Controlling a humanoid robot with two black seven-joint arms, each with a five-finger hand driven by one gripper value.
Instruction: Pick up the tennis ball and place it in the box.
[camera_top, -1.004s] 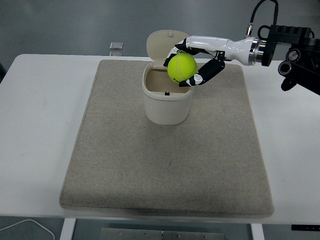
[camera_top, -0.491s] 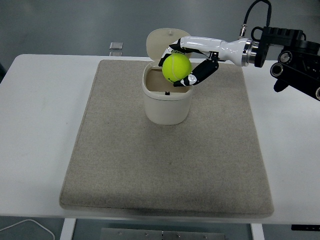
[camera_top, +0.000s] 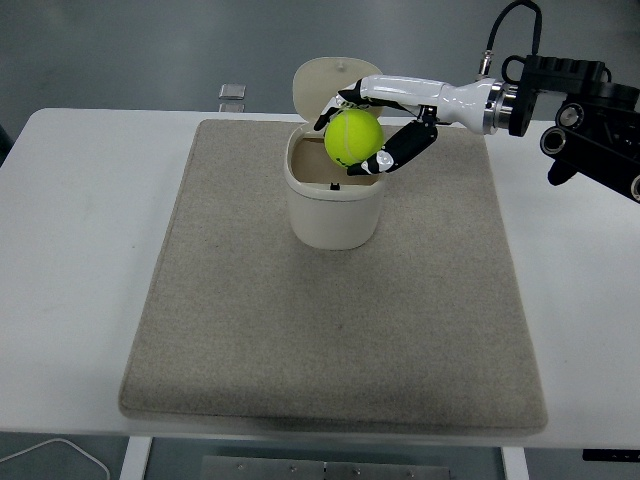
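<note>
A yellow-green tennis ball (camera_top: 353, 137) hangs just above the open mouth of a white box (camera_top: 333, 208), toward its right rim. My right hand (camera_top: 370, 128) reaches in from the upper right and is shut on the ball, with fingers over its top and the thumb (camera_top: 398, 150) under its lower right side. The box stands on the far middle of a beige mat (camera_top: 335, 330), its hinged lid (camera_top: 327, 88) tipped up and back behind the ball. The left arm does not show.
The mat lies on a white table (camera_top: 70, 250). A small clear square object (camera_top: 232, 92) sits at the table's far edge, left of the box lid. A white cable (camera_top: 55, 450) runs below the table's near left corner.
Over the last second the right hand carried the ball a little to the left, over the box opening. Since half a second ago it has barely moved.
</note>
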